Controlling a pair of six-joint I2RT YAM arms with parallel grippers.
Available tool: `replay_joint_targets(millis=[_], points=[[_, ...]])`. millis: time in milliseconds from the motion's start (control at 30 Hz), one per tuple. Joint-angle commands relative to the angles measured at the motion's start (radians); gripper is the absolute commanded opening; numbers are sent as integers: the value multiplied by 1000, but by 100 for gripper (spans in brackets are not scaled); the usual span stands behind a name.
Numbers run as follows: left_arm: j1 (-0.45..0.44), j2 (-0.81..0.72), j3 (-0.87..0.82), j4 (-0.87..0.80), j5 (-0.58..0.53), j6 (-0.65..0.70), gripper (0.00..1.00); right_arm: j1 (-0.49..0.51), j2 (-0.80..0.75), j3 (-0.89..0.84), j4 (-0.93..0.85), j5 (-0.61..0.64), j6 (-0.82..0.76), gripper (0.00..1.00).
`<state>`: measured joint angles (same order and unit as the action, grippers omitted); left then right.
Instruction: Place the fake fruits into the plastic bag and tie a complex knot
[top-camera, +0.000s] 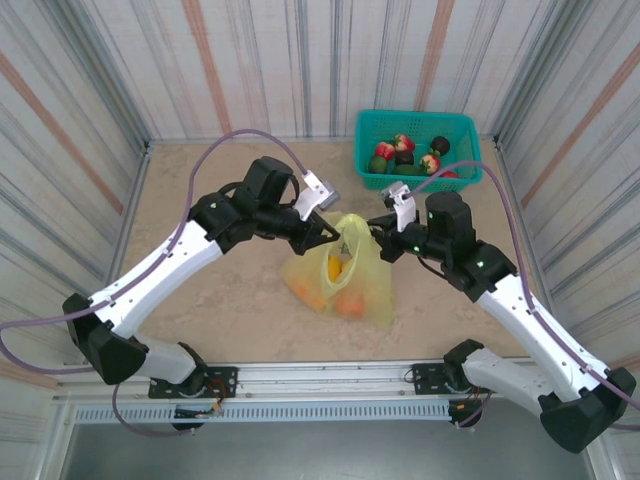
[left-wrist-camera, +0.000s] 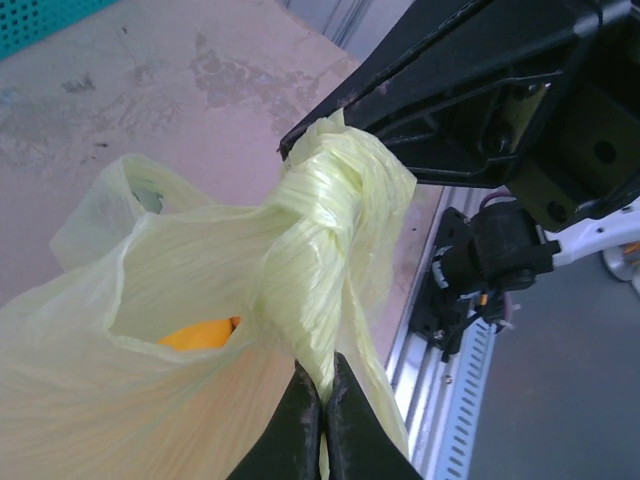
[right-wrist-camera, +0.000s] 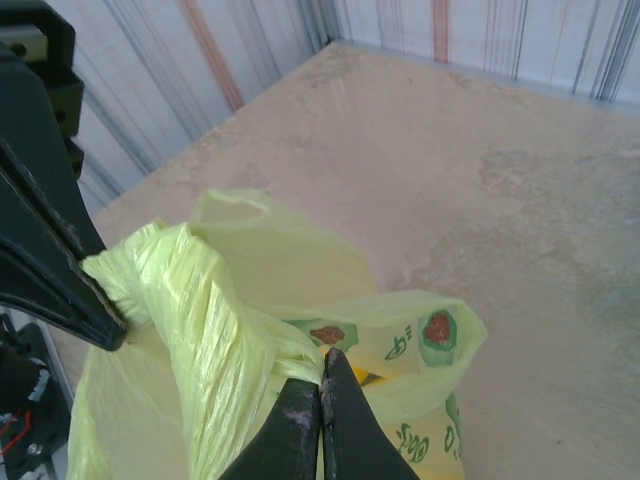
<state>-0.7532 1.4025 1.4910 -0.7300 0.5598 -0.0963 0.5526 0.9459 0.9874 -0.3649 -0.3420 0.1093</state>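
L jaws / R jaws: clamped tight on bag handles | knot crinkly, twisted, bunched

Left arm and right arm: white shells, black joints | lilac cables trailing from each | left gripper, right gripper: slim black tapered fingers, scuffed at the tips

Left arm: reaches in from the near-left base, elbow bent, wrist turned toward centre.
Left pincer: fingers pressed together, pinching the plastic bag.
Right arm: stretches in from the near-right base, forearm angled inward.
Right pincer: clamped on the same bag, facing its twin, near it.
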Motion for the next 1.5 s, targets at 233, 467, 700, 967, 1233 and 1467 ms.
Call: replay_joint_targets(millis=[233, 467, 700, 967, 1233, 1467], points=[[11, 102, 129, -108, 131, -359, 6, 18, 14, 31, -22, 31, -21, 0], [31, 117, 142, -107, 161, -434, 9, 30, 10, 22, -16, 34, 0, 0], [34, 127, 143, -107, 185, -464, 13, 38, 3, 16, -15, 38, 4, 0], [34, 130, 149, -130, 195, -467, 11, 40, -2, 13, -16, 35, 3, 0], [44, 146, 227, -168, 224, -473, 3, 40, -13, 5, -18, 56, -15, 0], [82, 161, 336, -198, 228, -442, 0, 21, -28, 40, -26, 100, -54, 0]])
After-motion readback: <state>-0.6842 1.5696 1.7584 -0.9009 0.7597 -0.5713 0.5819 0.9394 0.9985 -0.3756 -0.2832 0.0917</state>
